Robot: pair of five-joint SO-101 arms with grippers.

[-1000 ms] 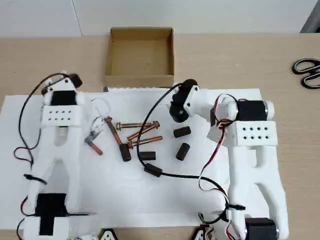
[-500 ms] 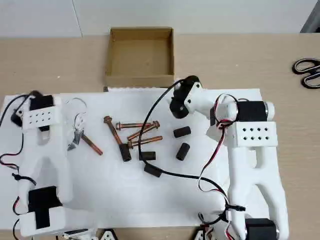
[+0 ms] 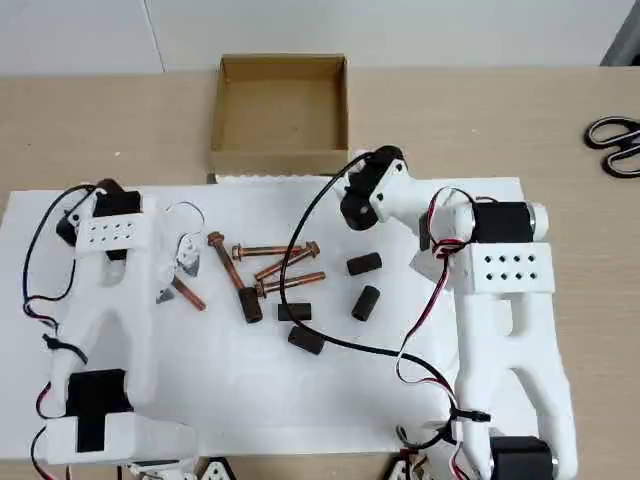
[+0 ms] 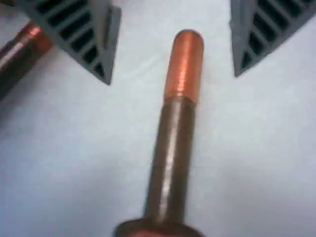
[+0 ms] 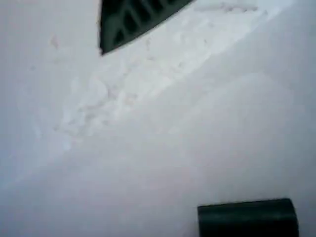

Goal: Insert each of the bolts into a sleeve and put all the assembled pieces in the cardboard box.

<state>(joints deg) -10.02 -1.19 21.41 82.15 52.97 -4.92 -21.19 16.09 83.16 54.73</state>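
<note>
Wooden surface point(image 3: 500, 110) with a white mat point(image 3: 250, 400) on it. Both arms sit on the mat, left arm point(image 3: 110, 310) at frame left, right arm point(image 3: 505, 310) at frame right. The cardboard box point(image 3: 280, 160) is at upper centre, just past the mat edge, and I see nothing inside it, so I judge the task barely begun.

Left tool point(image 3: 177, 275) is left of centre, low over the mat. Its jaws are spread wide, one on each side of the threaded end of a lone bolt point(image 3: 190, 295). My left wrist view has that bolt lying flat between the jaw tips, not yet pinched.

Right tool point(image 3: 362, 195) is at upper centre, near the box's front wall. I cannot tell its state. Its wrist view catches one dark sleeve point(image 5: 247, 217) on the mat close by.

Three more bolts point(image 3: 285, 265) lie bunched mid-frame. A fourth point(image 3: 230, 272) is angled beside them with a dark piece at its lower end. It may be sleeved already, not sure. Loose sleeves point(image 3: 363, 264) lie right of the bunch.

Step in hand, as I read it: picking the lone bolt. Next I need to close squarely on the shank so it doesn't roll, lift it, then line it up end-on with a sleeve bore, likely with the right tool holding the sleeve.
</note>
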